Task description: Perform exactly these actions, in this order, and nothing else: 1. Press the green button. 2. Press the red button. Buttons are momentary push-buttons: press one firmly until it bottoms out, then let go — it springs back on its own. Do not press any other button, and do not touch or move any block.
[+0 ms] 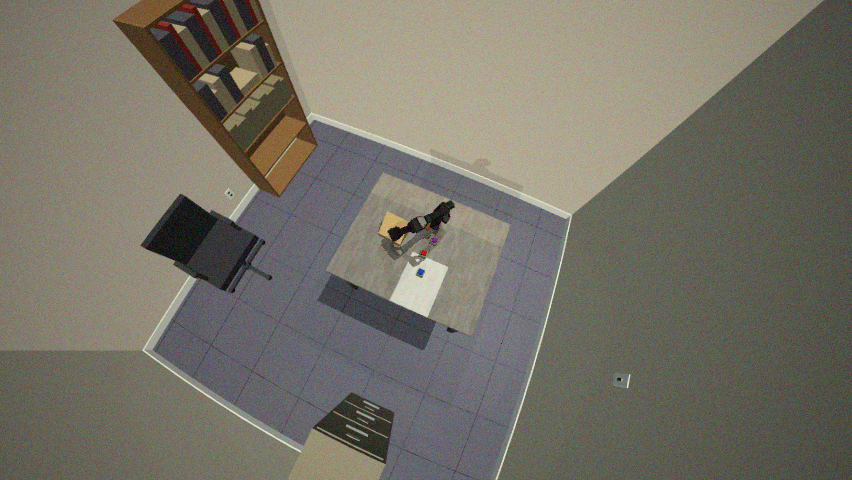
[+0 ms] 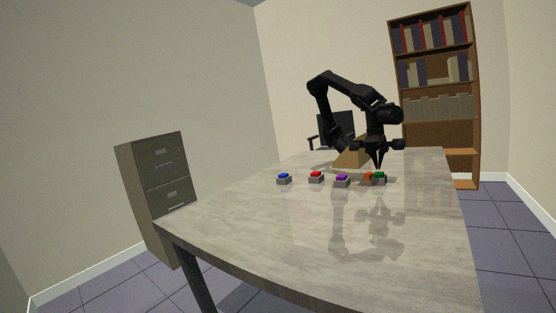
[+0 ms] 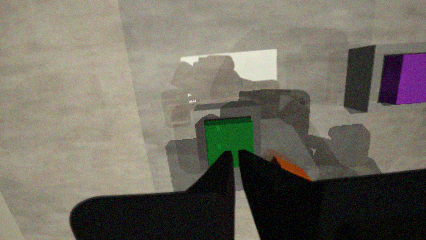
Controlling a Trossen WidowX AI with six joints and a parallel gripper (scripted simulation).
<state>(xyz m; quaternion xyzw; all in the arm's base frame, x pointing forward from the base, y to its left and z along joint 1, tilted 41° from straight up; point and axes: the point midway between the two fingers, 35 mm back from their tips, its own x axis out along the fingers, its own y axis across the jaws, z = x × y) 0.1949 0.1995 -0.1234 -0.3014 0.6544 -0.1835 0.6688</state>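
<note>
The green button [image 2: 378,174] [image 3: 229,137] sits in its grey housing and stands raised. My gripper [image 2: 378,167] [image 3: 234,157] is shut and empty, pointing down, with its tips a little above the green button and clear of it in the exterior view. The red button [image 1: 423,252] [image 2: 315,173] stands raised in its grey housing, left of the purple one in the exterior view; it is not in the wrist view. In the top view the arm hides the green button.
The purple button [image 1: 434,240] [image 2: 341,177] [image 3: 414,78] stands between green and red. The blue button [image 1: 420,271] [image 2: 283,175] is farthest left in the exterior view. An orange block [image 2: 368,176] [image 3: 292,168] lies close beside the green button. A tan wedge [image 1: 388,225] [image 2: 350,158] stands behind the gripper.
</note>
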